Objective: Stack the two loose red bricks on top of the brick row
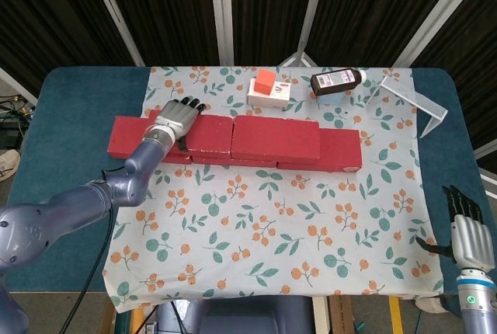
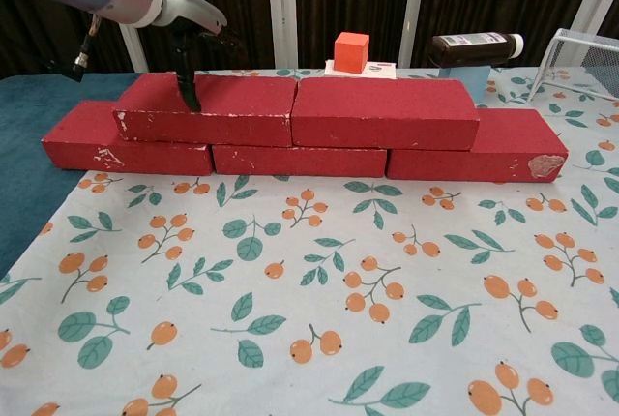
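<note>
Three red bricks lie end to end as a bottom row (image 1: 126, 137) (image 2: 104, 146) on the floral cloth. Two more red bricks lie on top of it: the left top brick (image 1: 211, 133) (image 2: 237, 106) and the right top brick (image 1: 276, 138) (image 2: 382, 111), end to end. My left hand (image 1: 175, 116) (image 2: 187, 25) hovers over the left end of the left top brick, fingers apart, thumb hanging down toward its top face, holding nothing. My right hand (image 1: 467, 233) hovers open over the table's near right edge, far from the bricks.
Behind the bricks an orange cube (image 1: 265, 80) (image 2: 351, 51) sits on a white box. A dark bottle (image 1: 337, 80) (image 2: 476, 48) lies on its side. A white wire rack (image 1: 417, 99) (image 2: 588, 60) stands at the back right. Teal table (image 1: 70, 101) borders the cloth.
</note>
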Tool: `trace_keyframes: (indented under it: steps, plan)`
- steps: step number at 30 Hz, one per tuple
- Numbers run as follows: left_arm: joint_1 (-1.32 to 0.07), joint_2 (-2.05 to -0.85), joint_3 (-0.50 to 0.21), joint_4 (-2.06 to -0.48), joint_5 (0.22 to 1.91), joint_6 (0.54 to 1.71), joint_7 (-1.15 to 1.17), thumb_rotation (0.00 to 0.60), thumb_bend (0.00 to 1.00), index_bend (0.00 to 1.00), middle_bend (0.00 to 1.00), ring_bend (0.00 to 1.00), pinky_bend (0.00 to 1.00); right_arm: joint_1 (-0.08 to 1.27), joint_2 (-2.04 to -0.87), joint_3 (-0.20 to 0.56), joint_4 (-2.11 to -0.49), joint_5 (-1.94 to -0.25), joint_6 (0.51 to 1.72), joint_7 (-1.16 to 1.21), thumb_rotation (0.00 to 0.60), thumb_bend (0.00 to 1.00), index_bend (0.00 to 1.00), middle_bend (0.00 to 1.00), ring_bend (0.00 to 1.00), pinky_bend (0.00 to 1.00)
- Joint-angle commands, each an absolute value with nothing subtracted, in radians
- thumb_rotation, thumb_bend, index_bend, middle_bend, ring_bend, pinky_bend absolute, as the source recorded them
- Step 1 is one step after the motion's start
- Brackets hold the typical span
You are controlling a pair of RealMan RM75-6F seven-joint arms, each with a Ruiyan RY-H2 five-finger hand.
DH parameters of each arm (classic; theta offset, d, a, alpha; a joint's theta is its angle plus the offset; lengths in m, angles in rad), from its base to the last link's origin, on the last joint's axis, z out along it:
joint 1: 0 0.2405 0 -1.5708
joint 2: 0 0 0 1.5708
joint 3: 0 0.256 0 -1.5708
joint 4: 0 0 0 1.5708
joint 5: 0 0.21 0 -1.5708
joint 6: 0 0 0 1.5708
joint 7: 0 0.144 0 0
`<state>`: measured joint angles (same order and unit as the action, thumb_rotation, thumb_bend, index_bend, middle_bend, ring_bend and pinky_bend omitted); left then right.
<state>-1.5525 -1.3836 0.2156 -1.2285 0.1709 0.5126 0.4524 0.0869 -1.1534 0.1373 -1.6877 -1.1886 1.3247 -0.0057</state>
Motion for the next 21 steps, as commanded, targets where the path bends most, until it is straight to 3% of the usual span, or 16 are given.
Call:
trace_keyframes:
  steps: [1, 6, 12, 21]
  plan:
    - [-1.548, -1.289, 0.201, -1.333, 0.179, 0.563, 0.435, 0.600, 0.00, 0.00, 0.00, 0.00, 0.13, 0.087, -1.153, 0.137, -1.688, -1.189, 1.323, -0.003, 0.600, 0.05, 0.00, 0.01, 0.00, 0.00]
    - [-1.485, -1.190, 0.192, -1.453, 0.215, 0.647, 0.391, 0.600, 0.00, 0.00, 0.00, 0.00, 0.12, 0.085, -1.151, 0.136, -1.688, -1.196, 1.327, 0.006, 0.600, 0.05, 0.00, 0.01, 0.00, 0.00]
    - [-1.340, -1.138, 0.189, -1.513, 0.334, 0.737, 0.314, 0.600, 0.00, 0.09, 0.05, 0.00, 0.11, 0.084, -1.148, 0.135, -1.690, -1.200, 1.327, 0.014, 0.600, 0.05, 0.00, 0.01, 0.00, 0.00]
    - [-1.212, -1.151, 0.181, -1.460, 0.444, 0.708, 0.264, 0.600, 0.00, 0.17, 0.06, 0.00, 0.10, 0.087, -1.153, 0.132, -1.693, -1.205, 1.324, 0.006, 0.600, 0.05, 0.00, 0.01, 0.00, 0.00]
